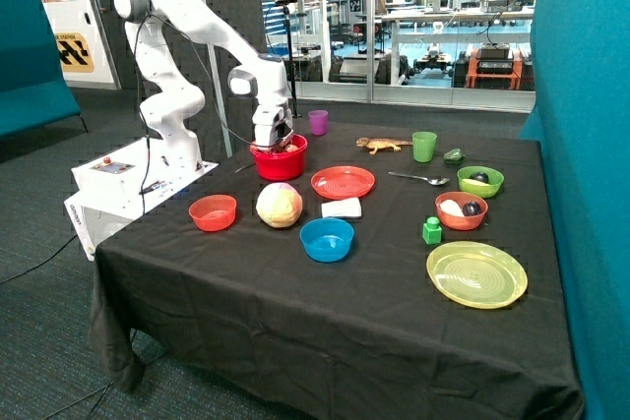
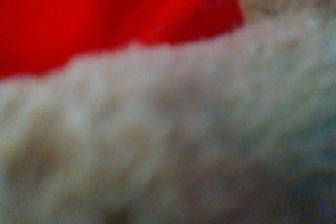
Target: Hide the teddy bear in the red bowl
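The gripper [image 1: 277, 142] dips into the deep red bowl [image 1: 279, 162] against the fuzzy bear [image 2: 173, 140]; its grip can't be told.

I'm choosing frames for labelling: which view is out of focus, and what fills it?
Wrist view: blurred, filled by the teddy bear's plush against the red bowl's wall. Outside view: sharp across the table, evenly lit, with the gripper down in the bowl's mouth.
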### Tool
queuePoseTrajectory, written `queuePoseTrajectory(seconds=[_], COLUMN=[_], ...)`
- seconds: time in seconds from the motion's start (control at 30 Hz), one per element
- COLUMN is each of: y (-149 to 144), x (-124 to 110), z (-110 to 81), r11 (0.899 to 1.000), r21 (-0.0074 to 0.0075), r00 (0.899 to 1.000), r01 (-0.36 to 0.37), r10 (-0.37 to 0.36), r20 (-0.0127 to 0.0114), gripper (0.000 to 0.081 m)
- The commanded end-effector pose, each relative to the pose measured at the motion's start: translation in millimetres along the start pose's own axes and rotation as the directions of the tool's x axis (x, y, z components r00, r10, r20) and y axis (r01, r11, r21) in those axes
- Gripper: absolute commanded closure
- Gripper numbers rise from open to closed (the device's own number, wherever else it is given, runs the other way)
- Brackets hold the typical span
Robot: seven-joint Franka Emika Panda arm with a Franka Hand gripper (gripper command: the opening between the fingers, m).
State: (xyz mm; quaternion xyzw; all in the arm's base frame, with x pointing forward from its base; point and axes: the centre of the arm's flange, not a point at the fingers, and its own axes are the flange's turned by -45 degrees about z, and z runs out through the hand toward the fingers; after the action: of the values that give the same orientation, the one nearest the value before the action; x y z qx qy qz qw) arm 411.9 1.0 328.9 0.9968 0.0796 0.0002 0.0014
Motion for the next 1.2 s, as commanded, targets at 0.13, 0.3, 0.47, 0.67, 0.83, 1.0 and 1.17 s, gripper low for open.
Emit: queuePoseTrajectory(seconds=[0.13, 0.3, 0.47, 0.67, 0.83, 1.0, 1.17], y=[-1, -3, -3, -1, 3, 5, 8], x=[7, 9, 9, 9, 8, 8, 7], z=[7.3, 7.2, 7.9, 8.9, 9.9, 10.0, 9.5], r11=[1.0, 1.0, 1.0, 1.0, 1.0, 1.0, 1.0], r21=[0.0029, 0.0029, 0.0029, 0.0029, 0.0029, 0.0029, 0.0029], r00=[1.0, 1.0, 1.0, 1.0, 1.0, 1.0, 1.0], r01=[0.001, 0.017, 0.025, 0.026, 0.026, 0.028, 0.03], r10=[-0.001, -0.017, -0.025, -0.026, -0.026, -0.028, -0.03], r20=[0.0002, 0.0002, 0.0002, 0.0002, 0.0002, 0.0002, 0.0002], gripper=[0.0808, 0.0564, 0.0338, 0.0128, 0.0039, 0.0023, 0.0002])
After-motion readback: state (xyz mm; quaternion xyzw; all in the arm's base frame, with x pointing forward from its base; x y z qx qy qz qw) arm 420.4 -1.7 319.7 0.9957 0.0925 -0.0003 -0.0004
